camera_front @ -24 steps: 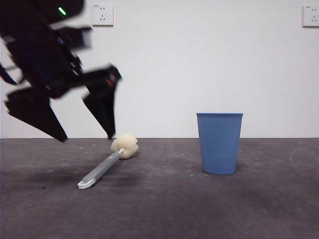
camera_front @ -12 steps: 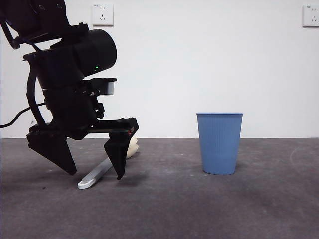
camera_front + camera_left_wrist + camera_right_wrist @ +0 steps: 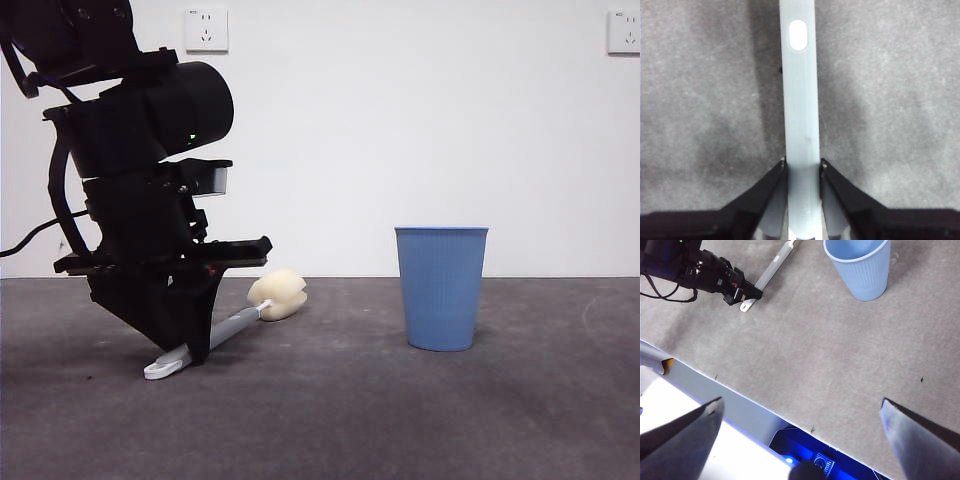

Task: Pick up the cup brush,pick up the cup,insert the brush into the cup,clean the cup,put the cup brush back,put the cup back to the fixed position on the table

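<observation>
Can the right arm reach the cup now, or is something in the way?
Probably yes. The cup stands upright and alone on the table; the right gripper is open, and the left gripper holds the brush well aside.

You have one cup brush (image 3: 232, 327) and one blue cup (image 3: 441, 287) on the single grey table (image 3: 400, 420). Two wall sockets (image 3: 205, 29) sit on the white wall behind. Two grippers show: the left gripper (image 3: 803, 165) and the right gripper (image 3: 802, 412).

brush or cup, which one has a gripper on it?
The cup brush: the left gripper is shut on its grey handle. The cup stands alone.
</observation>
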Tool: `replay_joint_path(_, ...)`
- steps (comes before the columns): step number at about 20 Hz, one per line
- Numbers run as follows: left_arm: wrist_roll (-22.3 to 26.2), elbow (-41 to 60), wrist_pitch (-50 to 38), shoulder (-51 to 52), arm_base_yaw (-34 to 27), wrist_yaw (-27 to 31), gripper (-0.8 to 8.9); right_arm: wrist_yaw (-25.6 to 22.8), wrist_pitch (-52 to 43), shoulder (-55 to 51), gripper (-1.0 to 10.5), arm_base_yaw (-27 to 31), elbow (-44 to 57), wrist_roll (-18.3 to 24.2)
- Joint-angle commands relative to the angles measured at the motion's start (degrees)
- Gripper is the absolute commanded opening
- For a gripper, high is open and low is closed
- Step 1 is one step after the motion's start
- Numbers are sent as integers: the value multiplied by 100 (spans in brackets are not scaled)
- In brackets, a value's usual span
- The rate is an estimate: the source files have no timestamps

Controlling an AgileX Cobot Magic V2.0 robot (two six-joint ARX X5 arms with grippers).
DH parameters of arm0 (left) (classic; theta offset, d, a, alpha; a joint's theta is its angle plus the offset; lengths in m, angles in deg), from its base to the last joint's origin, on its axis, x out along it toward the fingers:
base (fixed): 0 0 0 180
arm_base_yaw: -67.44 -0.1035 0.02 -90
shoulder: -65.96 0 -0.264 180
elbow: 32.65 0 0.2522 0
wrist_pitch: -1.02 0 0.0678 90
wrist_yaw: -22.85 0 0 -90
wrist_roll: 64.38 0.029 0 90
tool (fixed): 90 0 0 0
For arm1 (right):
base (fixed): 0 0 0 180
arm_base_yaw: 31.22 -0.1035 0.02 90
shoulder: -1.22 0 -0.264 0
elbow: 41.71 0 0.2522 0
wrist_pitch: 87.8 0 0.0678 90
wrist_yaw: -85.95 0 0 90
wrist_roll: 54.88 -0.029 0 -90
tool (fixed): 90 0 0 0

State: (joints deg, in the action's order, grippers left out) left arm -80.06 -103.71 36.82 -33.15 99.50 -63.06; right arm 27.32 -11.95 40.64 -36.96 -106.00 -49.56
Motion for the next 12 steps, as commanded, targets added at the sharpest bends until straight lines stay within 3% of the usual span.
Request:
replay_joint_path(1, 20, 4, 66, -48, 28, -90, -8, 11, -24, -4, 626, -9, -24, -37)
replay_joint_path(8, 195, -11, 428, 673, 4, -129, -8, 24, -118, 229, 626, -9, -24, -352)
replay_joint_path(12, 396, -13, 767, 1731, 7, -138, -8, 155, -960, 553, 626, -136, -22, -435)
